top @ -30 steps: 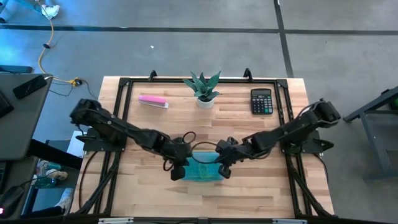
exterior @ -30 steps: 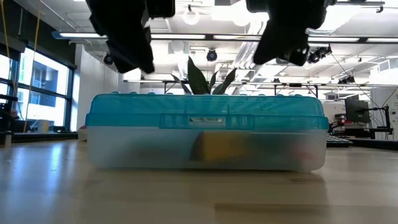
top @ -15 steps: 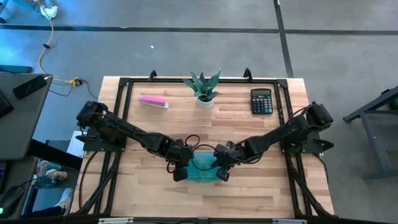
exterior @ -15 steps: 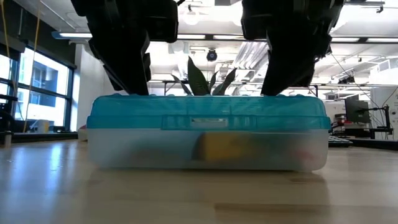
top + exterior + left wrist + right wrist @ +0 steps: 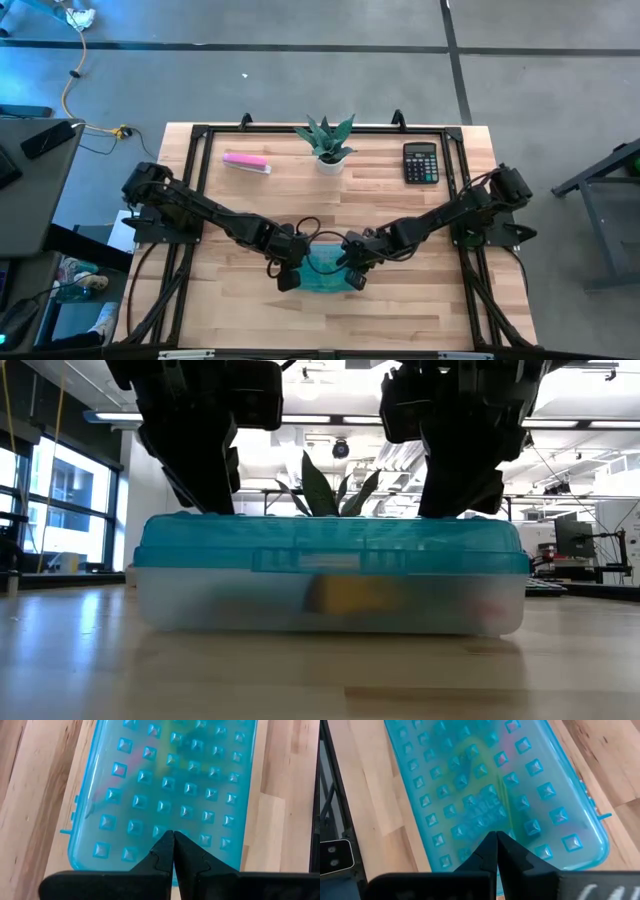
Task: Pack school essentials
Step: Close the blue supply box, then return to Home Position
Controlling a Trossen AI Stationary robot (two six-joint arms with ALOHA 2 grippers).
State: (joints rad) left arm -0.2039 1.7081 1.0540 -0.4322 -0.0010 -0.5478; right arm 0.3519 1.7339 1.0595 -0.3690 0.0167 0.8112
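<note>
Nearest the table's front edge lies the turquoise pencil case (image 5: 322, 271), lid down, its long axis running left to right across the table (image 5: 400, 210). Through its frosted wall in the low view we make out a yellow block (image 5: 340, 593) and a faint pink smudge, so the stationery seems to sit inside; we cannot tell the pieces apart.

Our left claw (image 5: 173, 840) presses on the lid's left end, its fingers shut tight together with nothing between them. Our right claw (image 5: 496, 840) does the same on the right end, also shut and holding nothing. Each arm stands directly above its own end of the case, so we judge that this is a straight downward push to latch the lid.

Farther back stand the long pale-pink bar (image 5: 246, 161), the potted plant (image 5: 327, 140) and the black calculator (image 5: 420, 163), all well apart from the case.
</note>
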